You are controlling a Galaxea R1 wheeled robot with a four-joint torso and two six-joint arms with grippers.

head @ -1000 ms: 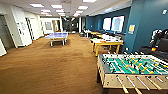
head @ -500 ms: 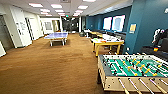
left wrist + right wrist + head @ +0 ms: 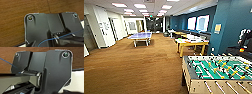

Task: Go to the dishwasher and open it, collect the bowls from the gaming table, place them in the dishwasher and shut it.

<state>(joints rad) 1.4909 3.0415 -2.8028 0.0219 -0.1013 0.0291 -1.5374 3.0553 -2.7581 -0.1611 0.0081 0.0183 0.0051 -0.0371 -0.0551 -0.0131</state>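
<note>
Foosball table (image 3: pixel 219 72) looms nearer than before; end effector states cannot be told.

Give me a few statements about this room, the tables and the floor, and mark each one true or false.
1. A foosball table with a green field stands close by on the right. True.
2. The ping-pong table farther down the room has a red top. False: its top is blue.
3. A yellow-legged table stands between the foosball table and the far end of the room. True.
4. The floor is white tile. False: it is brown, with a wood-like grain in the wrist views.
5. The wall on the right is painted dark blue. True.
</note>
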